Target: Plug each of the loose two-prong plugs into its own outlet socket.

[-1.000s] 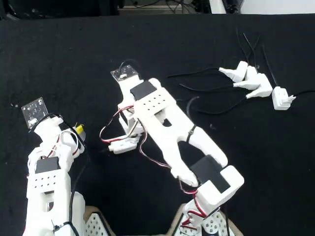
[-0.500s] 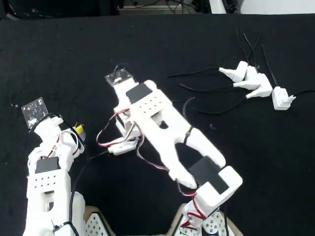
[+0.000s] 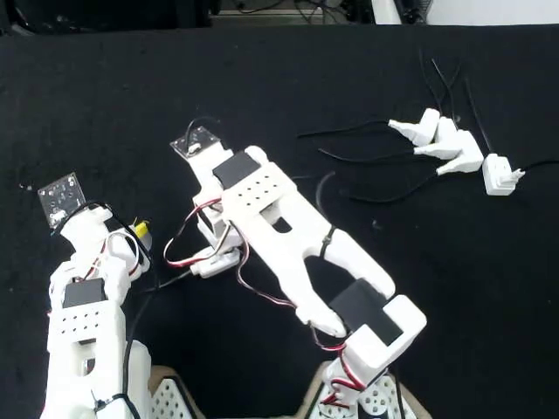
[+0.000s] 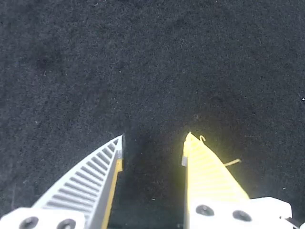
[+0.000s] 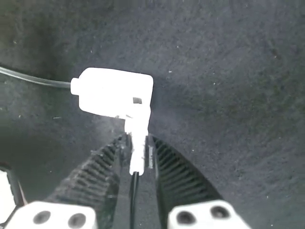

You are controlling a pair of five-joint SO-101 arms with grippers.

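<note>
Pinching the narrow stem of a white plug (image 5: 114,93), the right gripper (image 5: 137,139) is clamped, outlet socket just past its tips; the left gripper (image 4: 153,136) gapes over black cloth (image 4: 143,57).

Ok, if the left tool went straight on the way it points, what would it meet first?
The black tabletop; the way to it from the open left tool looks free. How far off it is, I cannot tell.

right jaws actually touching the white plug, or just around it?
Touching. The right wrist view shows the right gripper shut on the white plug: both jaws press against its sides, with no gap on either side.
</note>
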